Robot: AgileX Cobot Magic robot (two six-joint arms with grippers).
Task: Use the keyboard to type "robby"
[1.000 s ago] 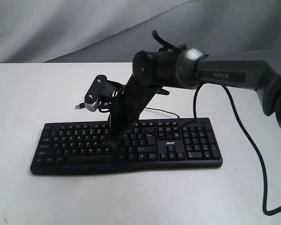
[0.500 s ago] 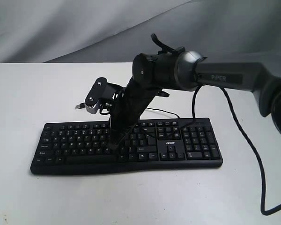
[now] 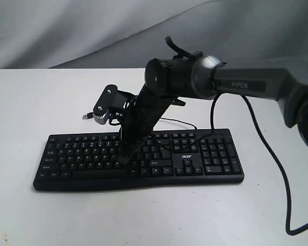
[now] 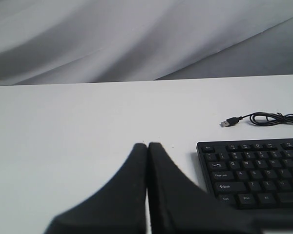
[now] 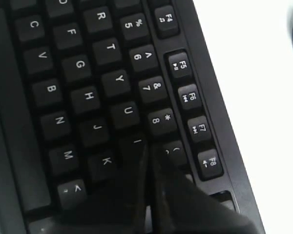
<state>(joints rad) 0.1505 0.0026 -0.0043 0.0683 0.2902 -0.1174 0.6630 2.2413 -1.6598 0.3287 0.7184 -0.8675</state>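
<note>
The black keyboard (image 3: 205,160) lies across the middle of the white table (image 3: 41,215). My right arm reaches in from the right, and its right gripper (image 3: 124,159) points down onto the letter keys left of centre. In the right wrist view the right gripper (image 5: 148,147) is shut, with its tip on the keyboard (image 5: 78,63) between the I key (image 5: 136,141) and the 9 key (image 5: 175,151). My left gripper (image 4: 147,145) is shut and empty above bare table, beside the keyboard's (image 4: 256,170) Esc and Tab end. The exterior view does not show it.
The keyboard's thin cable (image 4: 273,117) ends in a loose USB plug (image 4: 225,123) on the table behind the board, and the plug (image 3: 85,117) also shows behind the right wrist. A black robot cable (image 3: 277,169) hangs down at the right. Grey cloth (image 3: 66,31) backs the table.
My right arm's elbow and forearm sank slightly a moment ago. The fingertips stay at about the same spot on the keys.
</note>
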